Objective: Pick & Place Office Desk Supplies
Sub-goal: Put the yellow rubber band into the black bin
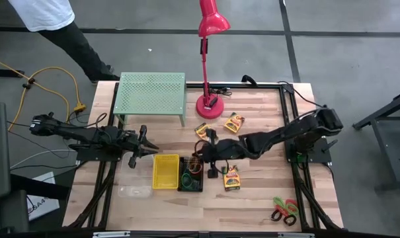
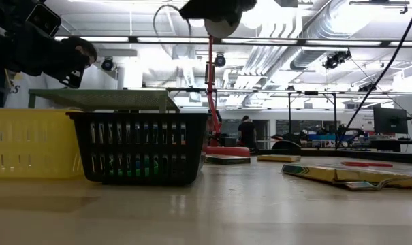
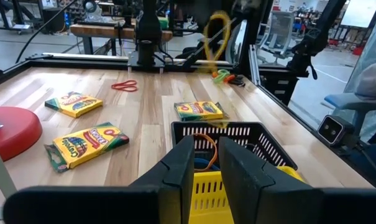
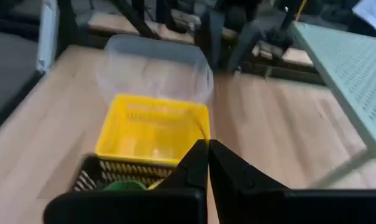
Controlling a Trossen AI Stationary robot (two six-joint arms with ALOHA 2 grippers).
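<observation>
A: Where are both grippers?

B: The right gripper (image 1: 201, 153) hangs over the black mesh bin (image 1: 190, 174), fingers pressed together with a yellow loop between them. The left gripper (image 1: 149, 149) waits beside the yellow bin (image 1: 165, 171); its fingers stand slightly apart, holding nothing.

A: And the supplies?

B: 3 crayon boxes lie flat on the table: 1 (image 1: 231, 178) just right of the mesh bin, 1 (image 1: 235, 122) near the red lamp's base (image 1: 209, 106), 1 (image 1: 201, 129) between them. The scissors (image 1: 285, 211) sit well apart, at the table's near right corner. Coloured loops (image 3: 203, 149) are already in the mesh bin. The clear bin (image 1: 135, 192) is left of the yellow one.

A: How would a crayon box handle?

B: My guess: light, thin cardboard, fairly stiff but crushable. Lying flat, it offers only its narrow edges, so pinch across the short width near the middle, gently. The glossy print could slip.

A: The scissors?

B: Heavier, rigid; take them at the pivot, not the looped handles.
</observation>
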